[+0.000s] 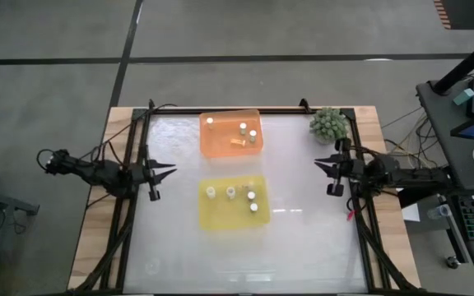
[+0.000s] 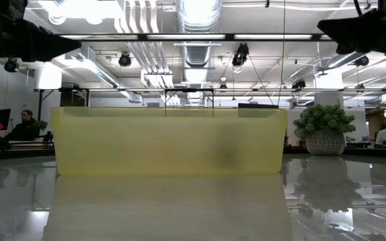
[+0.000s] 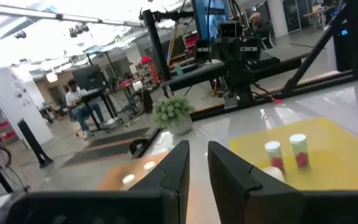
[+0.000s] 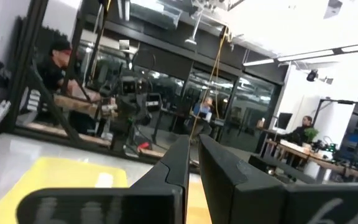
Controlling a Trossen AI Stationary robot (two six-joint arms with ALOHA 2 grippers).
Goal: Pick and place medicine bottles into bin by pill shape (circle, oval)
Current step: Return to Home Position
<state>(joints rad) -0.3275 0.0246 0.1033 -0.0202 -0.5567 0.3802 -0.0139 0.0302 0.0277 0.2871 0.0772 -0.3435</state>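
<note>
Several small white-capped medicine bottles stand upright in the yellow bin (image 1: pixel 206 215), and one (image 1: pixel 230 192) lies on its side near its far wall; two show in the left wrist view (image 3: pixel 273 152). Three more stand in the orange bin (image 1: pixel 220 148), one (image 1: pixel 243 127) near its far side, beside a small orange thing lying flat (image 1: pixel 238 141). My left gripper (image 1: pixel 167 173) hovers at the table's left edge, shut and empty (image 3: pixel 197 146). My right gripper (image 1: pixel 323 164) hovers at the right edge, shut and empty (image 4: pixel 193 140).
A green spiky plant ball in a pot (image 1: pixel 328 123) stands at the far right corner, just beyond my right gripper. The yellow bin's near wall (image 2: pixel 169 142) fills the low view. People sit at desks in the room beyond the table.
</note>
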